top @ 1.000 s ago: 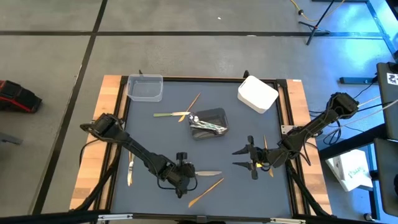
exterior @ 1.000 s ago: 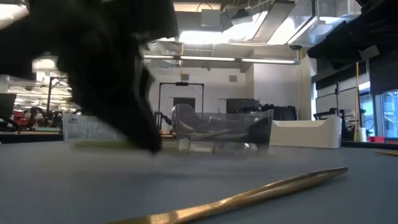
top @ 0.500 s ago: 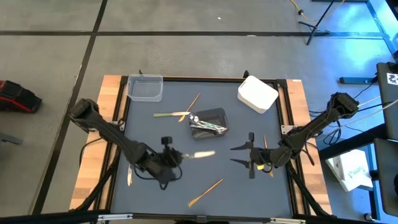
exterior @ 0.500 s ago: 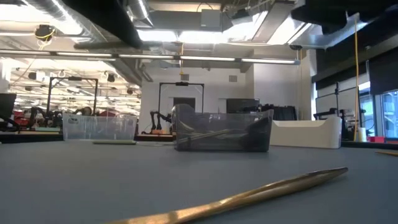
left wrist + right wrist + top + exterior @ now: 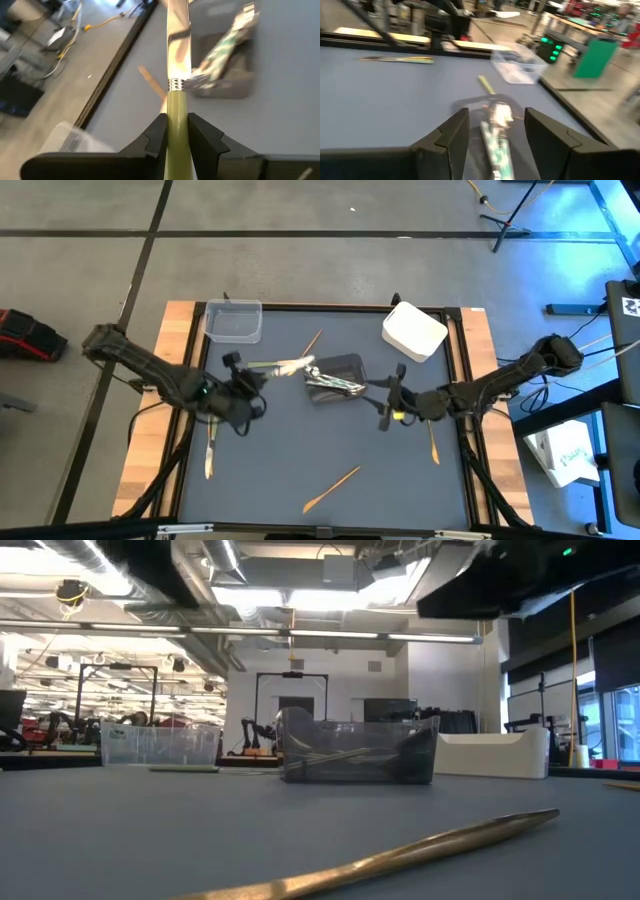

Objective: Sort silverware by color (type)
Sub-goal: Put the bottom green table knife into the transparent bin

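A dark tub [image 5: 337,375] at centre frame holds shiny silver utensils [image 5: 335,384]; the clear tub [image 5: 234,321], upper left, and the white tub [image 5: 414,331], upper right, show no contents. The left gripper [image 5: 243,385] clamps a green-handled, steel-bladed knife [image 5: 285,367] left of the dark tub. The right gripper [image 5: 387,405] hangs part open beside that tub. 1 slim wooden utensil [image 5: 331,488] lies at lower centre
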### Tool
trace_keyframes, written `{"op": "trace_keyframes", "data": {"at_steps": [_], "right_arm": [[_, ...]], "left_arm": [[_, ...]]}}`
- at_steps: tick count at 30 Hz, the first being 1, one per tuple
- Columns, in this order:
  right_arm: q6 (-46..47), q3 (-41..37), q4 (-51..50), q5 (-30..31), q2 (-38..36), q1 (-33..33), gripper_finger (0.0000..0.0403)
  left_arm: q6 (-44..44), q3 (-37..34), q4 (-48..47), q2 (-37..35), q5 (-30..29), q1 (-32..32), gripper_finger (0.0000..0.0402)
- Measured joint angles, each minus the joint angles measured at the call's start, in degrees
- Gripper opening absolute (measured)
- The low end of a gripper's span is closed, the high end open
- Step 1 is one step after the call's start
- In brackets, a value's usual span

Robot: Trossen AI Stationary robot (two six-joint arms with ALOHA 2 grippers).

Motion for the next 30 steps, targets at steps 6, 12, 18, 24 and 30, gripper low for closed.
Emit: {"op": "trace_keyframes", "data": {"at_steps": [6, 12, 18, 24, 30], "right_arm": [[0.0, 0.0, -0.3, 0.0, 0.0, -7.2, 0.0179], [0.0, 0.0, -1.7, 0.0, 0.0, -11.2, 0.0179], [0.0, 0.0, -4.3, -0.1, 0.0, -13.5, 0.0179], [-0.1, 0.0, -4.9, -0.5, 0.0, -15.3, 0.0179], [0.0, 0.0, -5.2, -2.2, 0.0, -15.7, 0.0179]], "left_arm": [[0.9, -8.5, -0.3, -10.2, 0.6, 12.5, 0.006], [5.1, -9.7, -0.2, -13.0, 9.6, 28.5, 0.006], [12.0, -9.7, -1.2, -10.6, 16.7, 44.5, 0.006], [12.8, -9.7, -1.7, -8.8, 20.2, 54.9, 0.006], [15.7, -9.7, -1.9, -6.3, 23.3, 59.3, 0.006]]}}
